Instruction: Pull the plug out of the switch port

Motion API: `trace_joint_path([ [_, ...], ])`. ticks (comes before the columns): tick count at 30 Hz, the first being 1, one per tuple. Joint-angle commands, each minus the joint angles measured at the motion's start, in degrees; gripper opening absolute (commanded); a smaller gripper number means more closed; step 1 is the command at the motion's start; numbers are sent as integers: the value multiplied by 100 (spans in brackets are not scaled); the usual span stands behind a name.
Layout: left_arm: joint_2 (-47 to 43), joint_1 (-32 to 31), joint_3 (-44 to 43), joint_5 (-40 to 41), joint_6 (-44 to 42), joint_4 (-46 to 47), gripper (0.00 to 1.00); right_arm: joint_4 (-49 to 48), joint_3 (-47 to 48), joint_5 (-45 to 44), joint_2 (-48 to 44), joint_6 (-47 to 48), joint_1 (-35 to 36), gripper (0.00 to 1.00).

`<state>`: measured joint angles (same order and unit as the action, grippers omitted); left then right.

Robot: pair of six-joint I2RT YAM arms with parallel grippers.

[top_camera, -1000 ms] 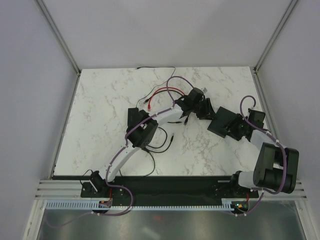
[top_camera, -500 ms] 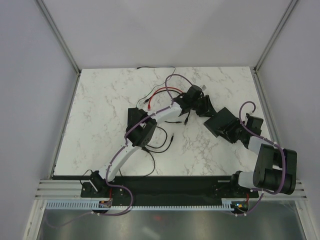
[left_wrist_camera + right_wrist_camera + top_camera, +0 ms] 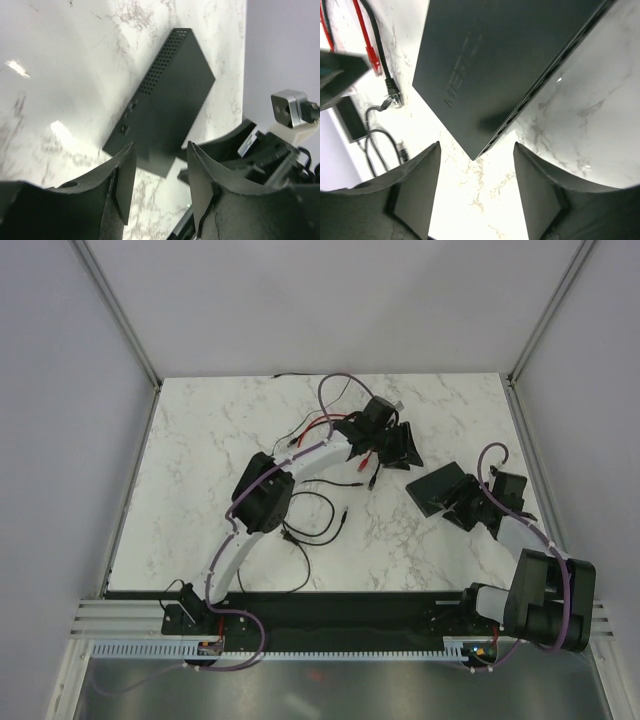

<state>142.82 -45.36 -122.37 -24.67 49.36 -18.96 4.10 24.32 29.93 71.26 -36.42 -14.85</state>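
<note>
Switch box (image 3: 437, 487) lies flat on the table (image 3: 200, 460), right of centre. Left tool (image 3: 160, 185) and right tool (image 3: 475, 195) are both just part open, holding nothing.

Surface (image 3: 200, 460): white marble-look w/ grey veins, smooth, glossy (bright glare patches in both wrist views). Switch box (image 3: 167, 95): matt black, smooth top w/ tone-on-tone lettering, one side perforated w/ fine vent holes; plastic or painted metal, can't tell. Left end effector (image 3: 161, 147) and right end effector (image 3: 476, 146): black plastic fingers, matt, slightly grainy. Red cable (image 3: 362, 30) and black cable (image 3: 379, 47): smooth rubbery jackets, slight sheen. Arm link (image 3: 320, 456): smooth white plastic, approx. semi-gloss. Frame post (image 3: 120, 315): bare metal, dull silver. Walls (image 3: 60, 440): matt, pale grey.
</note>
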Motion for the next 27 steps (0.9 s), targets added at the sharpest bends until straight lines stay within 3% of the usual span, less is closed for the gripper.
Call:
trace_joint_path([
  [1, -1263, 177, 344, 453, -673, -450, 53, 836, 442, -532, -297, 697, 9, 69],
  [8, -2362, -42, 2116, 865, -507, -329, 61, 1462, 1171, -1068, -254, 1076, -9, 80],
  [12, -2812, -376, 3173, 955, 54, 488, 60, 1655, 1435, -1174, -52, 1111, -9, 80],
  [16, -3023, -719, 3903, 1664, 862, 1157, 59, 1656, 1462, -1060, 54, 901, -9, 74],
  [27, -1996, -860, 3298, 1465, 2103, 1694, 57, 1323, 1128, -1209, -113, 514, 9, 68],
])
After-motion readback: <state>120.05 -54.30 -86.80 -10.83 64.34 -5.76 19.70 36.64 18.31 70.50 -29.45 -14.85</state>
